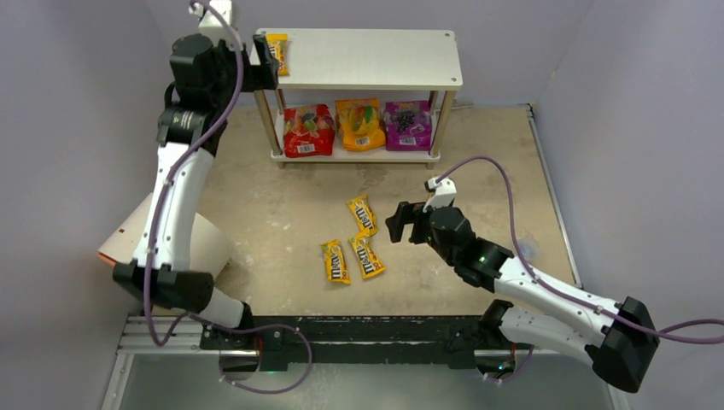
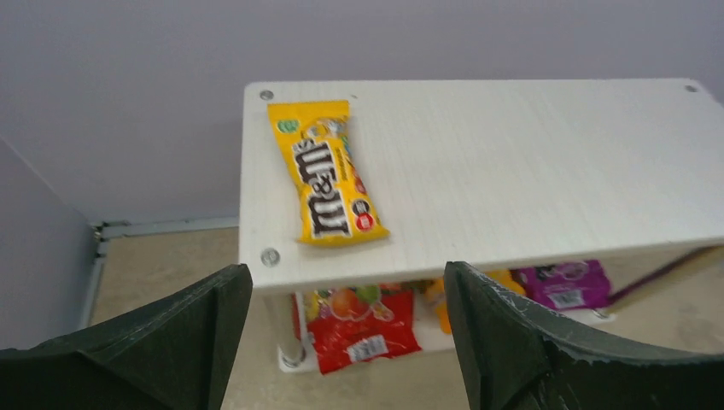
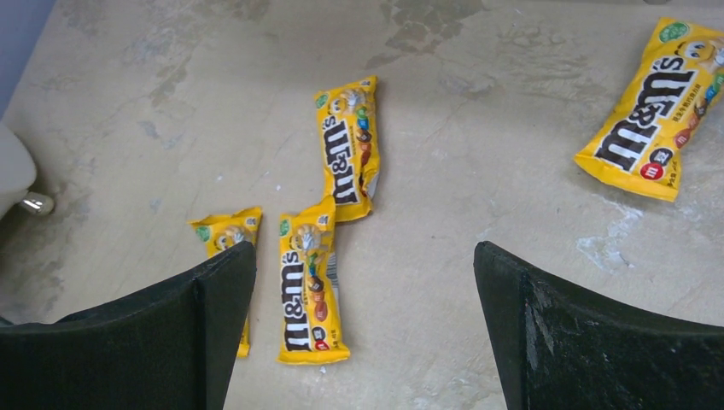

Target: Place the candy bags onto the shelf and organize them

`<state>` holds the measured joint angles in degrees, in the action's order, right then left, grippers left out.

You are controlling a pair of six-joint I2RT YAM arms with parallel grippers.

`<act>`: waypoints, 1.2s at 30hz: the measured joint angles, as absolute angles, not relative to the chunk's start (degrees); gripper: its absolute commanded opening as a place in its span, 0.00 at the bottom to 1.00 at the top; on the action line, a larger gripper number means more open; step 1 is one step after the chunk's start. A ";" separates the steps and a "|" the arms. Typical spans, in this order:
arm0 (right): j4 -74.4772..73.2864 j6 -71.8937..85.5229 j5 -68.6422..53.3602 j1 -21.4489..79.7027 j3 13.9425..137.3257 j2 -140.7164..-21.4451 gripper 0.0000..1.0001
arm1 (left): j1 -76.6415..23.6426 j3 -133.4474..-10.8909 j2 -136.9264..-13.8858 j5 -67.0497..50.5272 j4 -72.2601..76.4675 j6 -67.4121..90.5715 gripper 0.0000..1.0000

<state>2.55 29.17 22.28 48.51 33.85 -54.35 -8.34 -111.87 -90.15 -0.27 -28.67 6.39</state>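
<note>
At the upper left of the overhead view, the left end effector hovers beside the left end of the shelf, its fingers spread apart with nothing between them. One yellow M&M's packet lies flat on the top board near that left end, lengthwise from back to front, clear of the fingers. On the lower board a red pouch, an orange pouch and a purple pouch sit side by side, left to right. Lower in the frame, the right end effector hangs over the beige surface with its fingers wide apart and empty. Its wrist view shows four loose M&M's packets on the surface: two near the centre touching at their ends, a third just left of them, partly hidden behind the left finger, and a fourth well apart in the upper right. A white-and-orange cylinder lies at the left edge, partly behind the left arm.
</note>
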 measured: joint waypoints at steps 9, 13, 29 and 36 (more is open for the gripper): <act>5.93 26.79 12.08 48.47 33.85 -52.53 0.99 | -8.27 -64.10 -53.63 -9.26 -15.38 26.92 0.93; 7.25 25.63 7.57 48.47 33.85 -53.25 0.99 | -8.25 -47.22 -41.89 -12.91 -16.49 34.98 0.93; 9.72 26.52 6.85 48.47 33.34 -56.29 0.99 | -11.60 -22.22 -54.39 -31.07 -6.20 44.47 0.85; 9.65 27.18 7.86 48.47 31.48 -54.65 0.99 | -21.19 -22.15 -65.06 -28.45 3.53 45.95 0.75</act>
